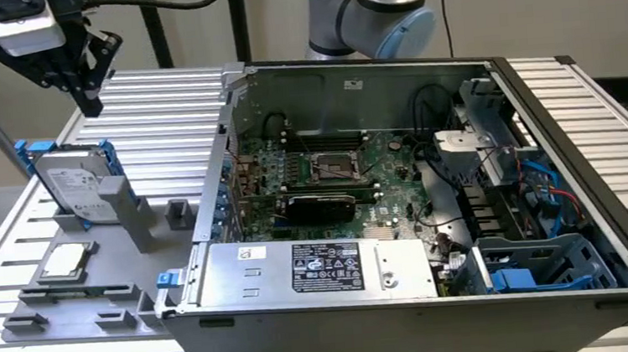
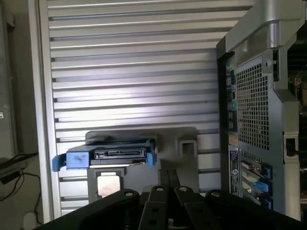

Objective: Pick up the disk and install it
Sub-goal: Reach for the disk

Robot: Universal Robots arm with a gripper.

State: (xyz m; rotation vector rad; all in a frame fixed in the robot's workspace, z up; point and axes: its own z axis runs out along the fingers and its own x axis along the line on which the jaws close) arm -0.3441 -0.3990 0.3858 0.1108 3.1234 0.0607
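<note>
Upper left of the exterior frame, the end effector (image 1: 90,103) hangs narrow and empty, apart from the disk (image 1: 73,185) standing upright in its stand (image 1: 126,214).

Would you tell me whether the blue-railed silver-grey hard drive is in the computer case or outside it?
Outside: the silver-grey, blue-railed hard drive stands on edge in a grey plastic stand beside the open grey metal case.

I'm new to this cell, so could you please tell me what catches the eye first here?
The large open grey metal computer case, green circuit board exposed, spans the exterior view's middle and right. At that view's left, the silver-grey hard disk in blue plastic rails stands in a grey holder, the black claw hanging above it, not touching.
</note>
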